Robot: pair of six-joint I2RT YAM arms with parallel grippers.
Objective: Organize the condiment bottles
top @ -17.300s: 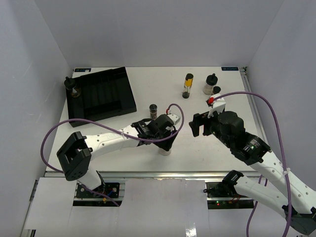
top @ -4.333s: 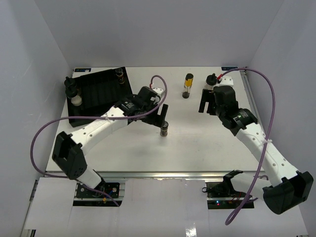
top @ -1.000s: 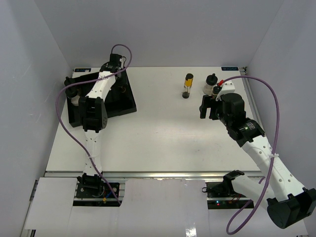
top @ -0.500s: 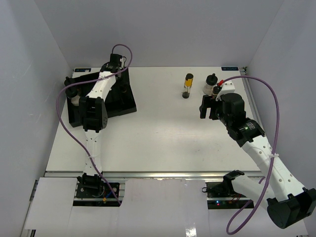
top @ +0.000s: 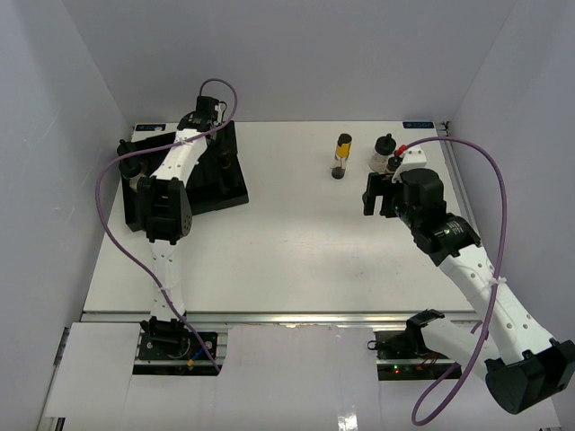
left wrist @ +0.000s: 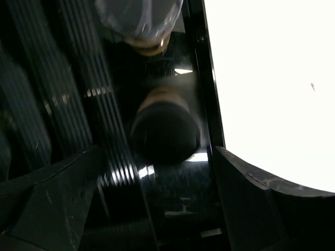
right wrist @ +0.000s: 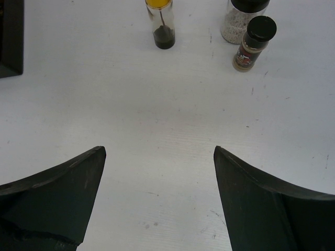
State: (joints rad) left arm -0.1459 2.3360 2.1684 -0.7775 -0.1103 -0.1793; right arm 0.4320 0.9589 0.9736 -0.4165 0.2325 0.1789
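The black ribbed tray [top: 232, 190] lies at the back left. My left gripper [top: 220, 160] hangs over its right side, open. In the left wrist view a black-capped jar [left wrist: 165, 130] with brown contents stands in the tray [left wrist: 78, 78] between my spread fingers [left wrist: 251, 193], untouched; another jar [left wrist: 141, 23] stands beyond it. Two more jars [top: 133, 171] stand at the tray's left edge. My right gripper [top: 377, 193] is open and empty [right wrist: 158, 149]. Ahead of it stand the slim yellow-banded bottle [right wrist: 161, 23], a pale-filled jar [right wrist: 241, 21] and a small brown jar [right wrist: 254, 44].
White walls close in the table on three sides. The left arm's purple cable [top: 117, 224] loops over the table's left side. A corner of the tray [right wrist: 9, 36] shows at the far left of the right wrist view.
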